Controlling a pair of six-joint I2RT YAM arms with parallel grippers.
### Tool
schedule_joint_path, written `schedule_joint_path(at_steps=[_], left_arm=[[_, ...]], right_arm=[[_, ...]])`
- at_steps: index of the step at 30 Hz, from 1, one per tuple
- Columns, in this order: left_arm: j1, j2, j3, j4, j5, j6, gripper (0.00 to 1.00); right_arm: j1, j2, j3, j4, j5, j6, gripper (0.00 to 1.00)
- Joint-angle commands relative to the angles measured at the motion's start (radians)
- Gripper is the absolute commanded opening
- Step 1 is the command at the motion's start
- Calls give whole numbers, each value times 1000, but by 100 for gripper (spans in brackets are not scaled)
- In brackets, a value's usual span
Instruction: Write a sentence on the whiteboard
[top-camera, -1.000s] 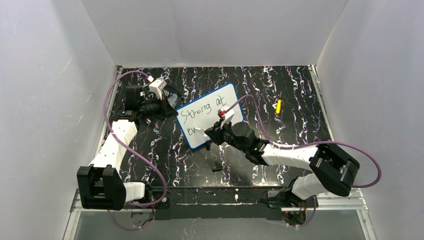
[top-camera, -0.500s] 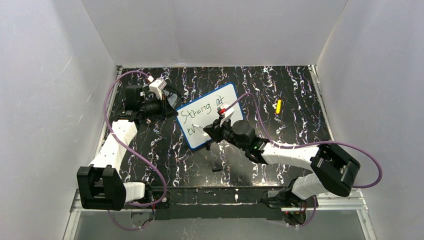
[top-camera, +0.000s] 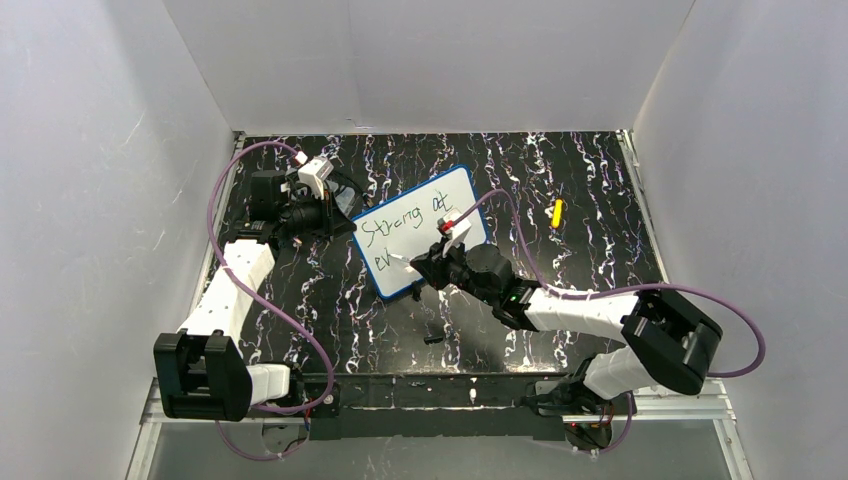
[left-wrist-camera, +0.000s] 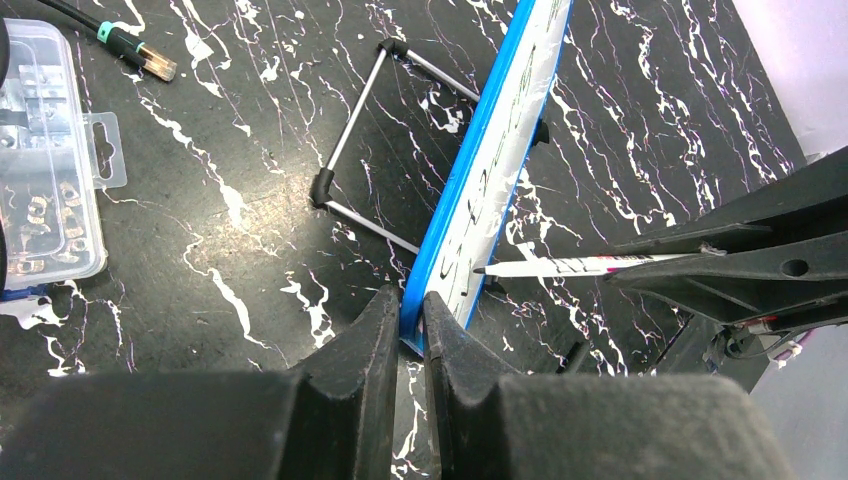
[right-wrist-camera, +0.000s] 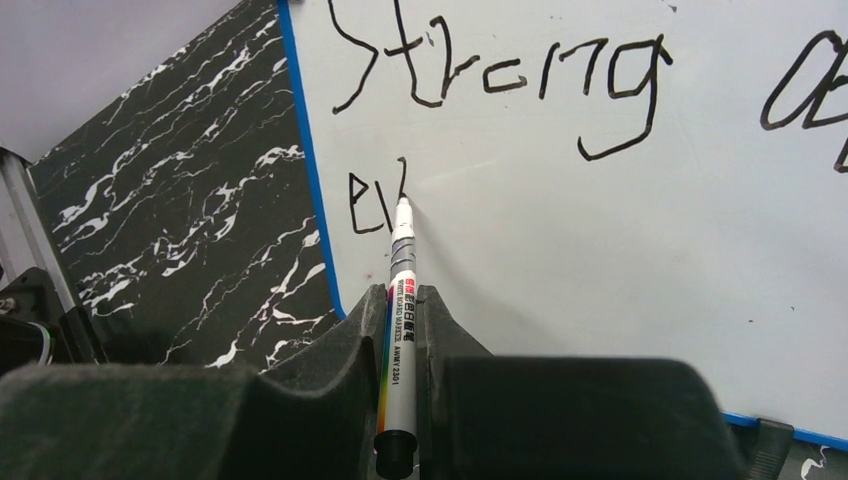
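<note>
The sentence (right-wrist-camera: 500, 75) is partly written. The top line reads "Strong" followed by a short word that looks like "at", and the second line has only "ev" at its left end. By that showing, the rest of that word and whatever follows it are yet to be written, so the job is judged somewhat under halfway.

The whiteboard (top-camera: 462, 198) stands mid-surface, propped steeply on a wire stand (left-wrist-camera: 350, 160). Its written face is turned toward the right arm. In the overhead view its long axis runs from near-left to far-right.

The left pincer (left-wrist-camera: 410, 300) is pressed together on the board's blue rim at the left side, steadying it. The right pincer (right-wrist-camera: 400, 300) pinches a marker (right-wrist-camera: 402, 240). The marker's length points up at the board face, and its tip sits just right of the "v", probably touching, though the view does not settle it.
</note>
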Motion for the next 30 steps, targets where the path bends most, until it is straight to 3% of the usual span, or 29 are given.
schedule_joint_path(at_steps=[1, 30], left_arm=[[-2, -41, 1, -17, 10, 10, 0], [-3, -40, 3, -17, 13, 10, 0]], right_arm=[[-3, 12, -2, 30, 42, -6, 1], [-3, -25, 34, -3, 113, -50, 1]])
